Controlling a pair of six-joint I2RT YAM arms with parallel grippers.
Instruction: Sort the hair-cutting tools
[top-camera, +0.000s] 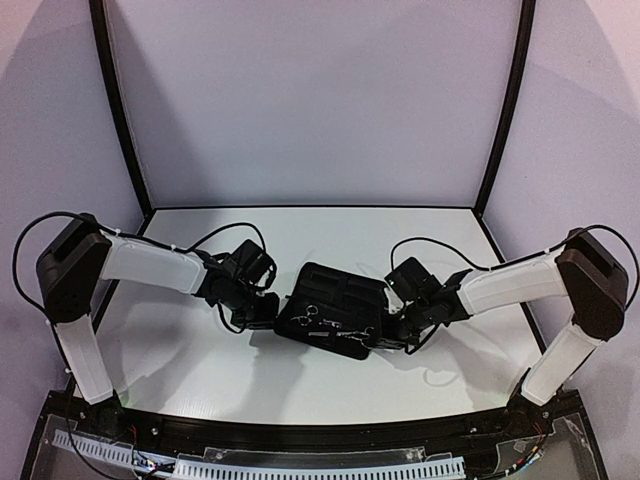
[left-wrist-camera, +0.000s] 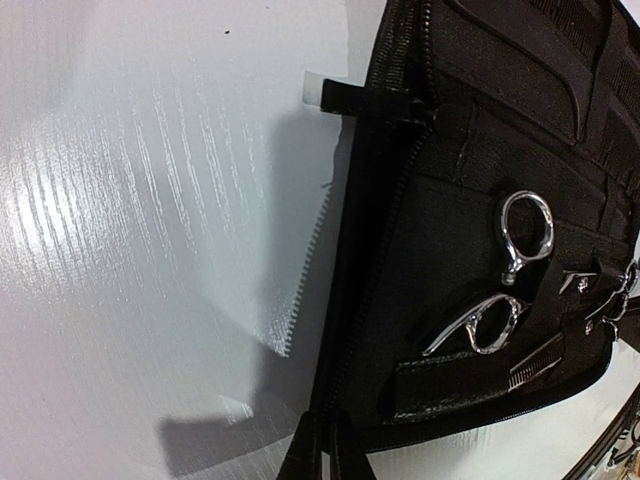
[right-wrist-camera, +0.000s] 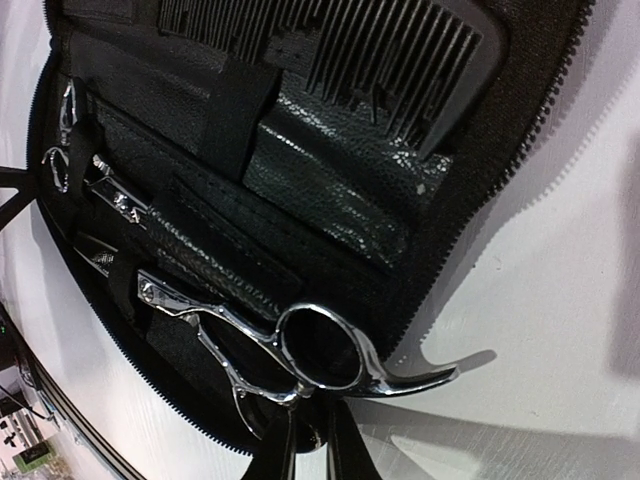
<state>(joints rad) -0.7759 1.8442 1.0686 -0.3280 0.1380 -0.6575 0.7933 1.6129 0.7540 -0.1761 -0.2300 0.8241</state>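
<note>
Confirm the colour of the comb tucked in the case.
Black, like the case around it. The comb shows best in the right wrist view.

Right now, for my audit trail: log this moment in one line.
case open | scissors, second scissors, comb inside | left gripper at left edge | right gripper at right edge | grip unclear

The white table (top-camera: 180, 365), faintly ribbed and a little shiny under the light, carries a black zip case (top-camera: 340, 285) lying open and flat near its middle, the toothed zip edge spread out on the surface beside it.
</note>
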